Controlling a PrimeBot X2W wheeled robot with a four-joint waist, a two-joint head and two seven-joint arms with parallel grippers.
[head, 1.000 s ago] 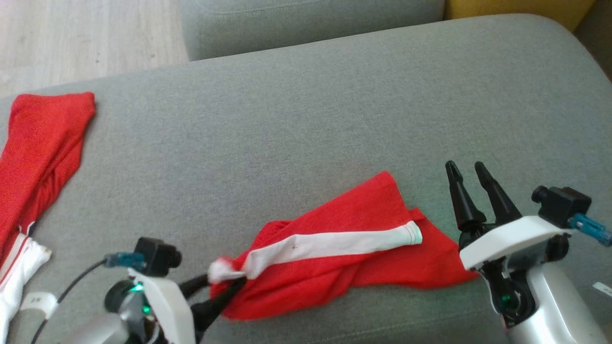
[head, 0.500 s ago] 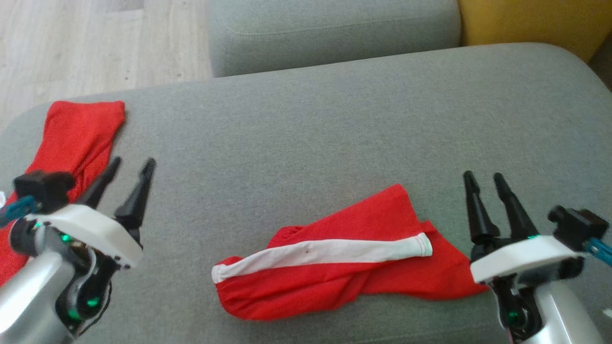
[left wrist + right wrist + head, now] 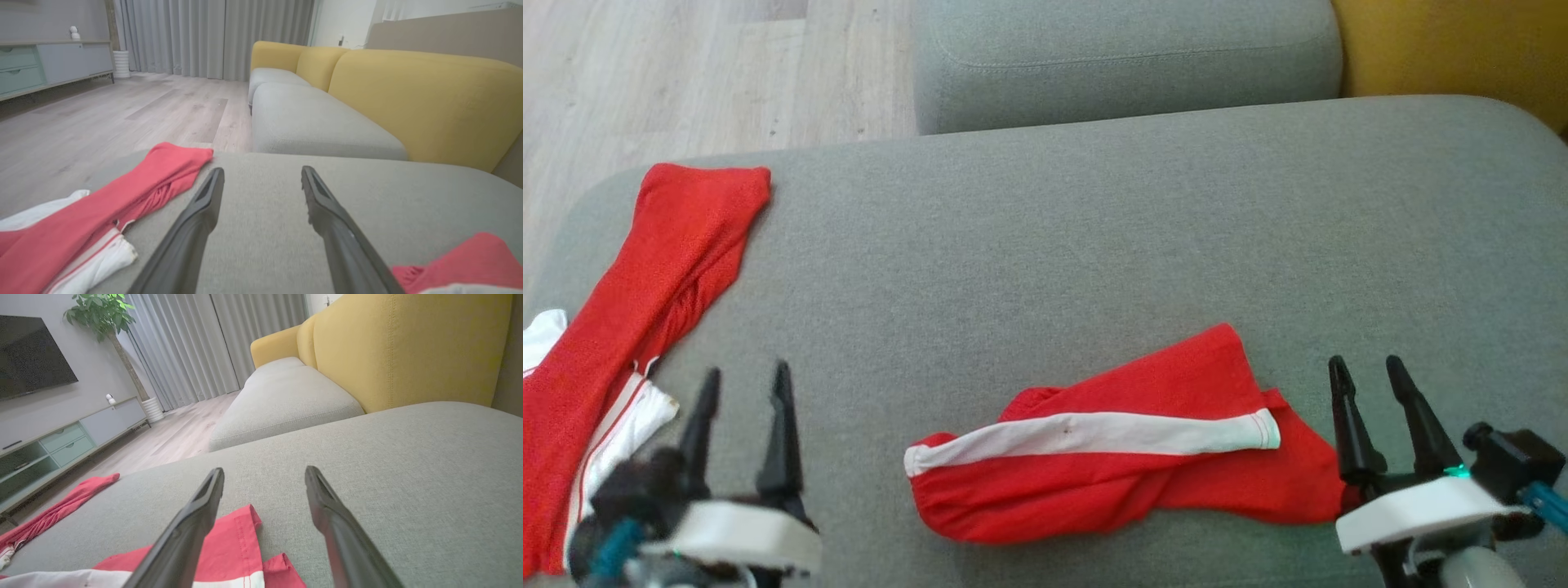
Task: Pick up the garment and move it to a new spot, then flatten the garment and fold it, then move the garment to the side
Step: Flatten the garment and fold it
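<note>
At six o'clock on the sofa seat (image 3: 1045,245) lies the red garment (image 3: 1127,445), crumpled. My left gripper (image 3: 747,369) just let it go and backed off to eight o'clock, open. My right gripper (image 3: 1364,361) is open too. I think flattening comes next.

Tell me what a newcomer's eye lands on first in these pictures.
The crumpled red garment with a white stripe lies mid-cushion on the grey sofa seat, between the open left hand and open right hand. A second red and white garment sprawls at the seat's left edge.
</note>
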